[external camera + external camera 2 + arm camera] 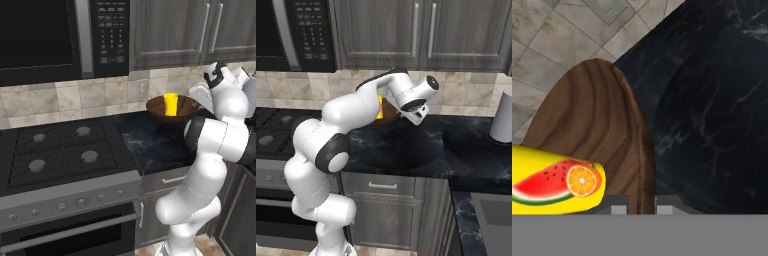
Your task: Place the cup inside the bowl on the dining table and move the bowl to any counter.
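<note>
The dark-brown wooden bowl (182, 106) (389, 113) (597, 130) hangs tilted just over the black counter (150, 145) (406, 145) (712, 100), close to the tiled back wall. Inside it is the yellow cup (171, 104) (379, 108) (557, 186), which carries a watermelon and orange print. My gripper (641, 202) is shut on the bowl's rim, with the rim running between the two fingertips. In the left base view the hand (202, 95) sits at the bowl's right side. The dining table is out of view.
A gas stove (60, 150) borders the counter on the left, under a microwave (50, 35). Grey wall cabinets (421, 30) hang above. A white cylinder (502, 117) stands at the counter's right, and a sink (496, 220) lies at the near right.
</note>
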You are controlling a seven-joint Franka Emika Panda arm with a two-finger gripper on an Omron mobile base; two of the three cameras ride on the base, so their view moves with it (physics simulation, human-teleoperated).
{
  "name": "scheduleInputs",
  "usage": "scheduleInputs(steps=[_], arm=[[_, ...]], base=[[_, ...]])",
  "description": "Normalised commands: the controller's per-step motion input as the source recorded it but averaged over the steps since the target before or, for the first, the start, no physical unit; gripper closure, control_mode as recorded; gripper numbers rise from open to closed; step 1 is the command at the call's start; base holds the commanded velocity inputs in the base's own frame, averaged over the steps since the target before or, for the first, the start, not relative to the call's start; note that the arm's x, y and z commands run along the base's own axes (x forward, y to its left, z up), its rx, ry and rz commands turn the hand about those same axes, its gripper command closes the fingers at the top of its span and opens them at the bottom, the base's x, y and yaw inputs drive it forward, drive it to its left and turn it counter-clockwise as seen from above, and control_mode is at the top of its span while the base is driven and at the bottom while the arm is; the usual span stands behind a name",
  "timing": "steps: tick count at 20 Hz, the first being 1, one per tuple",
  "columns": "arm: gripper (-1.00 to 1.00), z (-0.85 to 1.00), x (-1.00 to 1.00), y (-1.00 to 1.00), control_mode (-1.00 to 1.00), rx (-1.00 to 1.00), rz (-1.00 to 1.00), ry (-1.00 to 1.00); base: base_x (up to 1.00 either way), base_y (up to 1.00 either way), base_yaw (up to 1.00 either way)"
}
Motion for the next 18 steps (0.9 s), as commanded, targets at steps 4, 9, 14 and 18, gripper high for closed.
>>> scheduleInputs(steps=[4, 9, 14, 18], arm=[[1.0, 0.0, 0.0, 0.0, 1.0, 0.0, 0.0, 0.0], [1.0, 0.0, 0.0, 0.0, 1.0, 0.0, 0.0, 0.0], [1.0, 0.0, 0.0, 0.0, 1.0, 0.0, 0.0, 0.0], [1.0, 0.0, 0.0, 0.0, 1.0, 0.0, 0.0, 0.0]], base=[[0.0, 0.0, 0.01], [0.0, 0.0, 0.0], [0.0, 0.0, 0.0], [0.0, 0.0, 0.0]])
